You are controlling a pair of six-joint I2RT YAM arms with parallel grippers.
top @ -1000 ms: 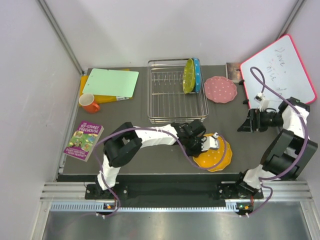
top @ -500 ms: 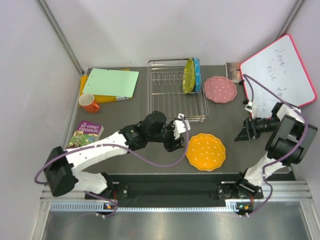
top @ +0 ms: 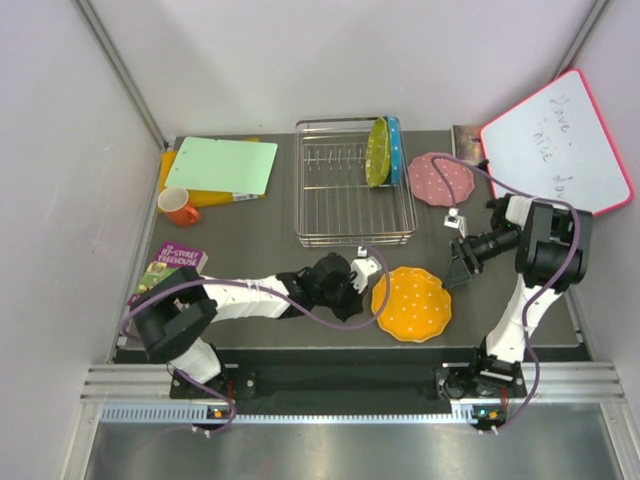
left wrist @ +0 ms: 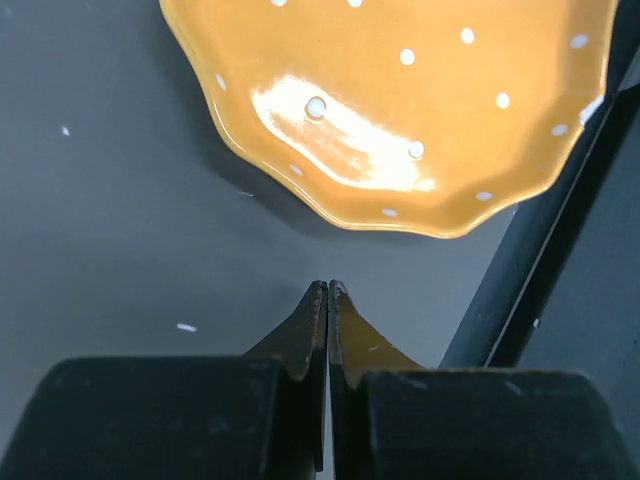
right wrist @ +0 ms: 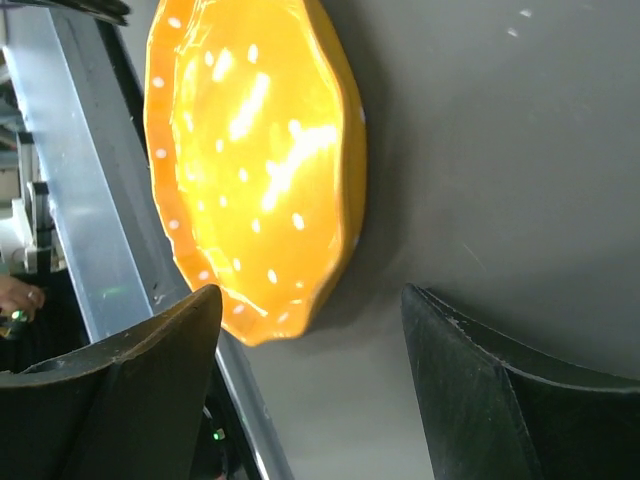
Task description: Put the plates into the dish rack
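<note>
The orange plate (top: 411, 303) lies flat on the table near the front edge; it also shows in the left wrist view (left wrist: 400, 100) and the right wrist view (right wrist: 250, 170). My left gripper (top: 366, 281) is shut and empty just left of it (left wrist: 328, 290). My right gripper (top: 457, 264) is open and empty, just right of and beyond the plate (right wrist: 310, 310). The pink plate (top: 441, 179) lies flat right of the dish rack (top: 350, 200). The yellow-green plate (top: 377, 152) and the blue plate (top: 394, 148) stand upright in the rack's right end.
A green cutting board (top: 222, 165) on a yellow one, an orange cup (top: 178, 206) and a book (top: 170, 265) lie at the left. A whiteboard (top: 555, 140) leans at the right. The table's front rail (right wrist: 90, 200) runs close to the orange plate.
My left arm let go of the orange plate, swung left, then came back beside it, shut. The plate now lies flat. My right gripper has moved left toward the plate.
</note>
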